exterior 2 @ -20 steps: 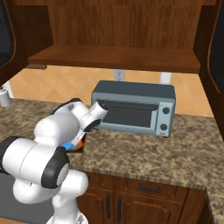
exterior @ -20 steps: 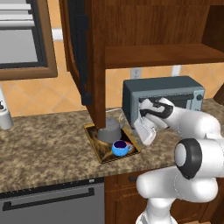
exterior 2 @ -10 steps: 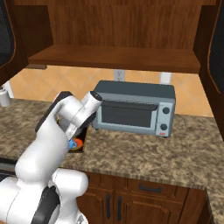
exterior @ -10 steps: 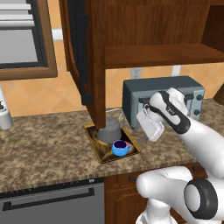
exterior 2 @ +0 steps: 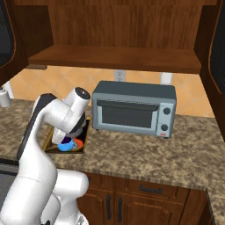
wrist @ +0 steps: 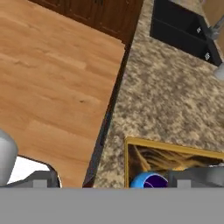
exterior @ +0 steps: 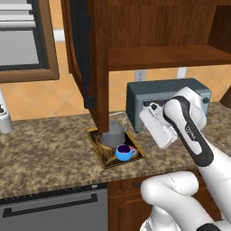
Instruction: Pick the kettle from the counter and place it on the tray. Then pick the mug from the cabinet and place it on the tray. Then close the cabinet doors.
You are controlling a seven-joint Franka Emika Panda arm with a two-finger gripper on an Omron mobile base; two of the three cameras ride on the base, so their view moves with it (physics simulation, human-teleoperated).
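The dark tray [exterior: 103, 158] with a golden swirl lies on the granite counter [exterior: 45, 158]. On it stand the grey kettle [exterior: 113, 133] and, in front of it, the blue mug [exterior: 124, 152]. My gripper [exterior: 152, 128] hovers just right of the tray, in front of the toaster oven, touching nothing. In the hand view its fingertips [wrist: 43, 177] stand wide apart and open, with the mug [wrist: 148, 180] and tray [wrist: 175, 153] far below. The cabinet [exterior 2: 118, 57] stands open; its left door [exterior: 83, 54] hangs over the tray, its right door [exterior 2: 217, 48] juts out at the right edge.
A grey toaster oven [exterior 2: 134, 110] stands on the counter right of the tray. A white container [exterior: 4, 122] sits far left. A dark sink [wrist: 183, 26] lies further along the counter. The wooden floor [wrist: 52, 78] lies beyond the counter's edge.
The arm has swung its elbow down and back while the hand stayed near the toaster oven's front. The jaws stayed open. Kettle and mug have not moved.
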